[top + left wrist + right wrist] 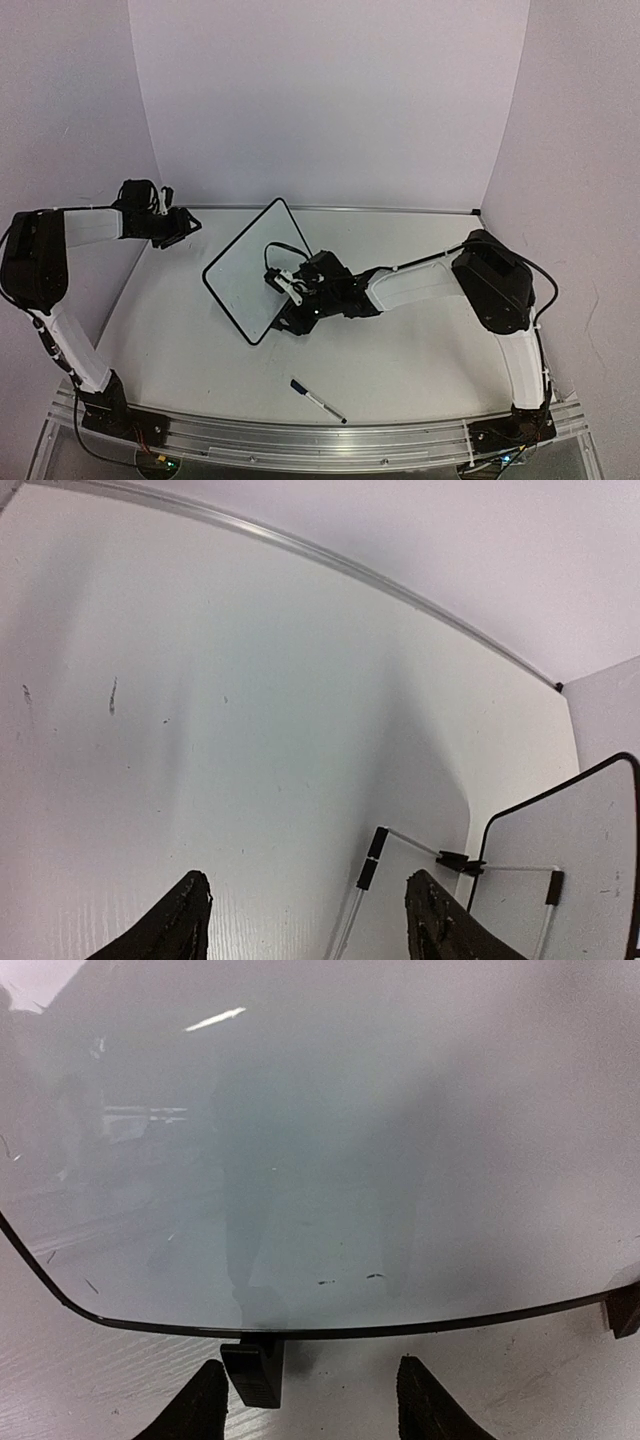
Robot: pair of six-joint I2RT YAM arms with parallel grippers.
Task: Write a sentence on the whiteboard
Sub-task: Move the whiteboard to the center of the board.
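Where the counter runs closest to the arm bases, a marker with a dark blue end lies flat and diagonal, well apart from both grippers.

Mid-counter: the right gripper sits at the lower right edge of the whiteboard. Wrist view: fingers spread, nothing clamped between them. One small black foot of the board rests on the counter just beside the left-hand finger; the second foot is at the right edge of that view. The board is set diagonally to the counter's front edge, bottom frame on the counter. How steeply it leans I cannot tell. Its face is glossy, with a few tiny dark specks near the bottom frame.

Far left: the left gripper is raised near the back corner, clear of the board. Released, jaws wide, holding nothing. Its camera sees thin white rods with black sleeves just beside the board's edge.
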